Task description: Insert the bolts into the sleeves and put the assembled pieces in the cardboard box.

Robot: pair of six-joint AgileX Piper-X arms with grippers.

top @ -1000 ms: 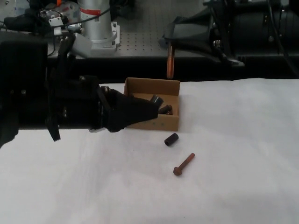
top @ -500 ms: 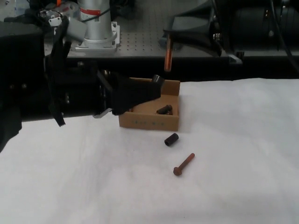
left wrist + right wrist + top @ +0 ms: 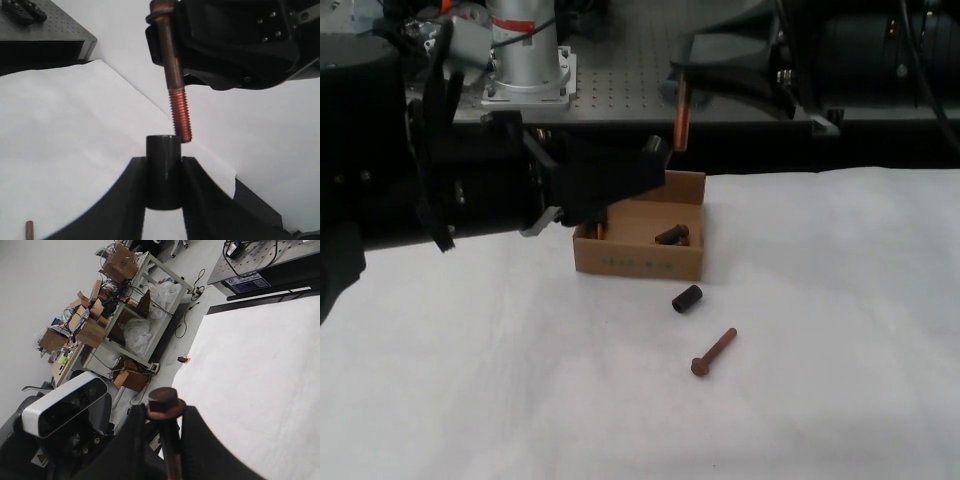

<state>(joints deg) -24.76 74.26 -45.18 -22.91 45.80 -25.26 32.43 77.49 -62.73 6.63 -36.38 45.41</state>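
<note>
Left gripper (image 3: 163, 167) grips a sleeve (image 3: 162, 150), right gripper (image 3: 165, 440) a bolt (image 3: 172, 75) at its rim (not yet in); spare sleeve (image 3: 687, 298) and spare bolt (image 3: 714, 352) wait beside the cardboard box (image 3: 638, 262)

My camera set-up
The high one looks forward and down over the bench (image 3: 820, 300); both wrist ones sit close on the same bolt (image 3: 180, 115).

Two bolts (image 3: 713, 352), two sleeves (image 3: 687, 298) (plus dark pieces (image 3: 670, 236) boxed), one cardboard box (image 3: 638, 265).
</note>
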